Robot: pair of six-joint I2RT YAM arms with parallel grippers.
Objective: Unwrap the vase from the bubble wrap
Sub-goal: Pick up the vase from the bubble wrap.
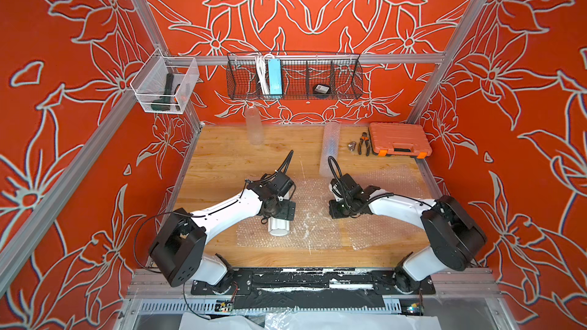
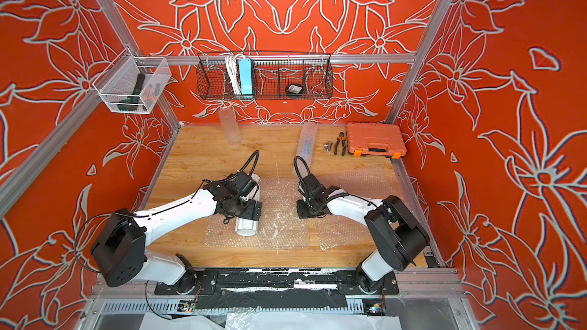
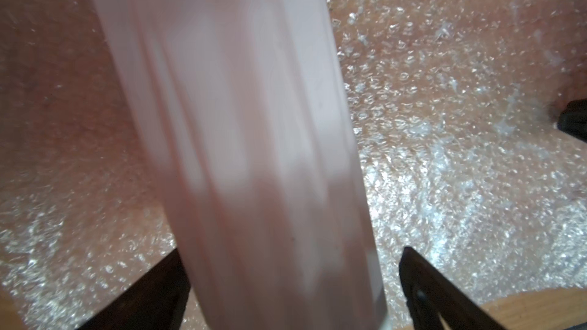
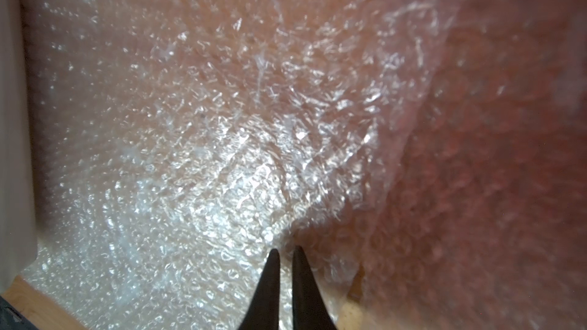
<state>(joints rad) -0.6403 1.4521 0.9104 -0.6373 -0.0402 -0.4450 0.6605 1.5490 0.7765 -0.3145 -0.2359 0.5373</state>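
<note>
Vase [image 1: 279, 226] on bubble wrap [image 1: 317, 217], long axis toward table's back edge; left gripper [image 3: 292, 250] astride, jaws spread; right gripper [image 4: 284, 249] closed, perhaps pinching wrap.

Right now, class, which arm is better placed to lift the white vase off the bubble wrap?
Left, probably: the left gripper stands open astride the vase, lying on the bubble wrap. The right gripper is shut, apart from it.
</note>
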